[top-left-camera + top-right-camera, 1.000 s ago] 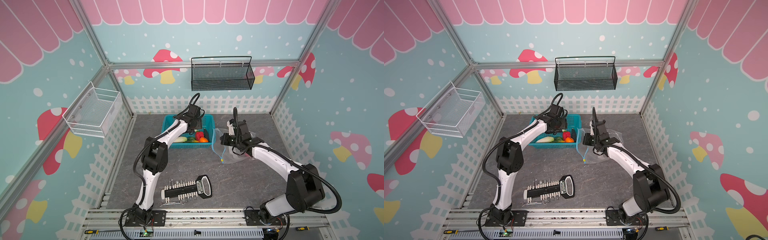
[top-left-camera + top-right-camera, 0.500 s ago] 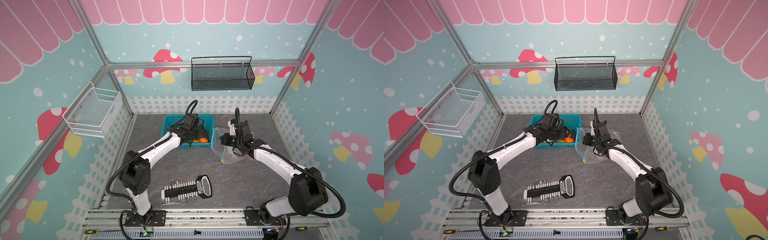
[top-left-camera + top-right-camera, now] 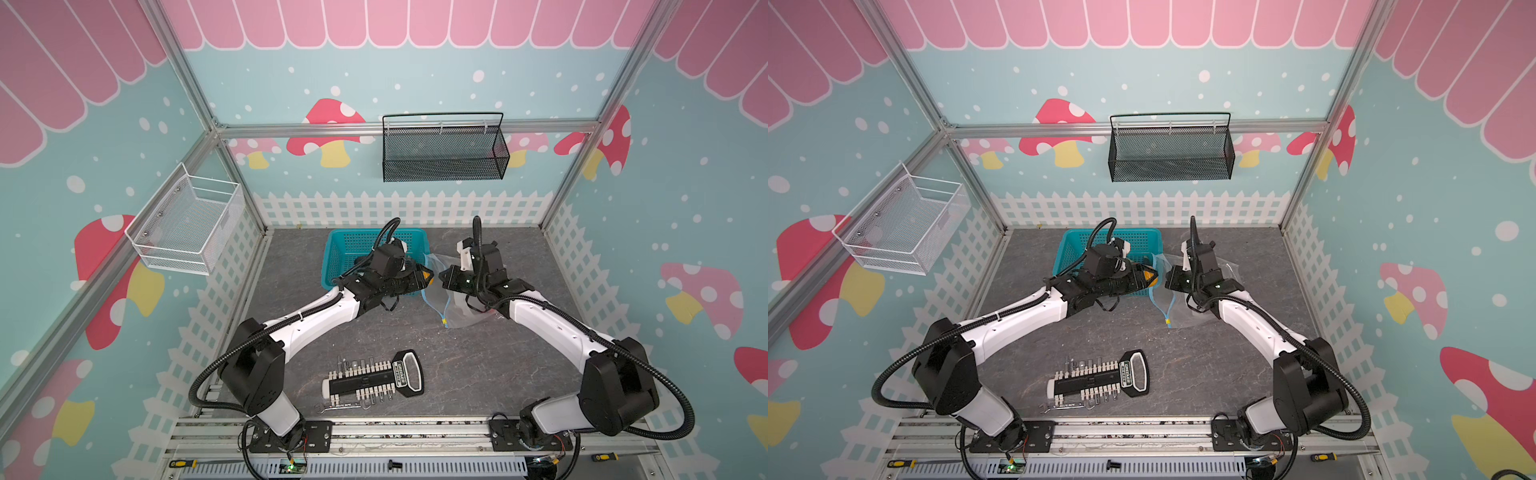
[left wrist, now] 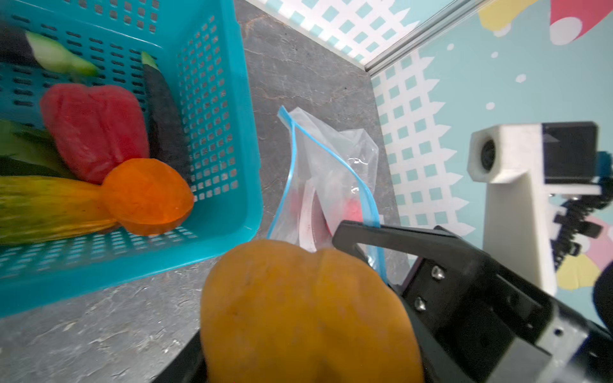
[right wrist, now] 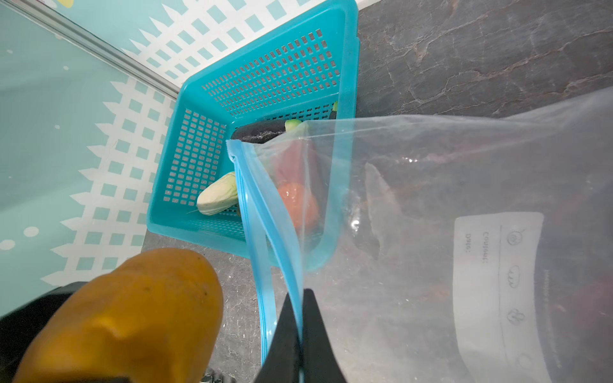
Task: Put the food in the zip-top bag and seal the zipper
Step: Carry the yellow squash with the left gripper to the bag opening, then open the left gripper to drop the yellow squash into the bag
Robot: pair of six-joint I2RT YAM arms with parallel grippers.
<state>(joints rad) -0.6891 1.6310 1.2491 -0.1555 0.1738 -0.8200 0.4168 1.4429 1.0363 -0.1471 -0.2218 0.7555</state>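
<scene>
My left gripper (image 3: pixel 423 277) is shut on a yellow-orange piece of food (image 4: pixel 305 315), holding it just outside the basket's right wall, level with the bag's mouth. The clear zip-top bag (image 3: pixel 461 307) lies right of the basket. My right gripper (image 5: pixel 300 298) is shut on the upper lip of its blue zipper (image 5: pixel 262 212), which lifts the mouth open. Pink-red food (image 4: pixel 351 209) lies inside the bag. A small yellow tab (image 3: pixel 444 321) marks the zipper's near end. The teal basket (image 4: pixel 215 99) holds a red pepper (image 4: pixel 96 129), an orange piece (image 4: pixel 146 195), corn (image 4: pixel 43 209), an eggplant (image 4: pixel 162 116) and a cabbage (image 5: pixel 219 195).
A black and white bit holder (image 3: pixel 374 380) with a wrench beside it lies on the grey floor near the front. A black mesh basket (image 3: pixel 444 153) hangs on the back wall. A white wire basket (image 3: pixel 187 226) hangs on the left wall.
My left arm has drawn back from the basket and swung right and nearer, carrying the yellow-orange piece to the bag's mouth. The right gripper has kept its hold on the zipper edge.
</scene>
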